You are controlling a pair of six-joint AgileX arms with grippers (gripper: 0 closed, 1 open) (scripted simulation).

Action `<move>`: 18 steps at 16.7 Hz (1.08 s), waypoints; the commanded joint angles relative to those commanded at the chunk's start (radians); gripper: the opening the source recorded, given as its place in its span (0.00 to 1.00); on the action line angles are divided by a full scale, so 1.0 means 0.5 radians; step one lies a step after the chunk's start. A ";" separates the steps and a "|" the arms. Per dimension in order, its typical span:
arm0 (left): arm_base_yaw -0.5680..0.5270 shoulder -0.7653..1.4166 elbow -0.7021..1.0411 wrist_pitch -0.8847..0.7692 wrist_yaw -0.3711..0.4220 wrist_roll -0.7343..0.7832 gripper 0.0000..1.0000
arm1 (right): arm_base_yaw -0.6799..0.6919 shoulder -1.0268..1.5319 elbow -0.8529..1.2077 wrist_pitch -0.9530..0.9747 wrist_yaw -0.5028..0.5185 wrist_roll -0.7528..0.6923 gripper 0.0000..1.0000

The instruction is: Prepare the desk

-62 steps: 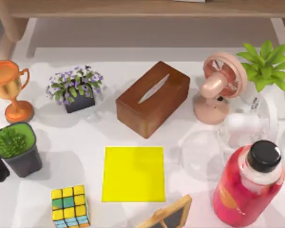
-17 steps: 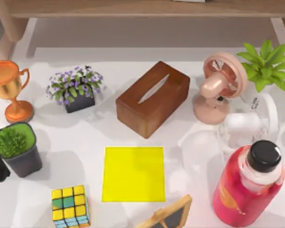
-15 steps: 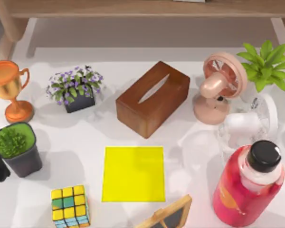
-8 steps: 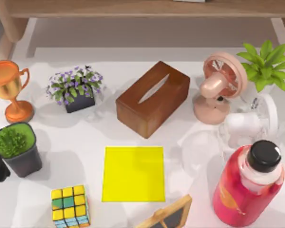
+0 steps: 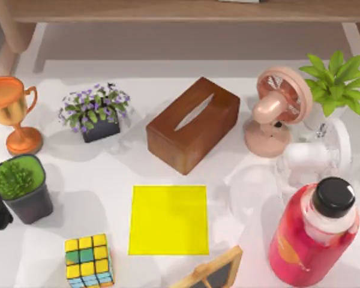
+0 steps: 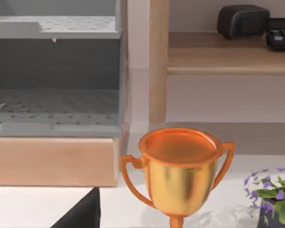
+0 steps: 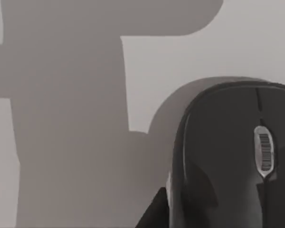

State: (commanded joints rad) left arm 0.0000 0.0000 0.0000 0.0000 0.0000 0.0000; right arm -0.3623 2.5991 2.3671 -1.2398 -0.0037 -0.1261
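Open white table (image 5: 108,174) is lying around the yellow mat (image 5: 168,219) in the middle. The brown tissue box (image 5: 192,124) is blocking the way behind it, the Rubik's cube (image 5: 89,260) and dark plant pot (image 5: 24,188) are crowding the left, and the tall red bottle (image 5: 315,231) and pink fan (image 5: 278,110) are walling off the right.

White desk (image 5: 96,174), yellow mat (image 5: 168,219), tissue box (image 5: 192,124)

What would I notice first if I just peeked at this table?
Probably the big red bottle with the black cap, at the top view's lower right on the desk. Next, the bright yellow square mat near the front middle, with the brown tissue box behind it. At the far left stands a shiny orange trophy.
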 joint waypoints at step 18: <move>0.000 0.000 0.000 0.000 0.000 0.000 1.00 | -0.030 -0.094 -0.002 -0.058 0.003 0.022 0.00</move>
State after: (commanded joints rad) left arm 0.0000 0.0000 0.0000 0.0000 0.0000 0.0000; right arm -0.3771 2.5521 2.3659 -1.2689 -0.0022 -0.1149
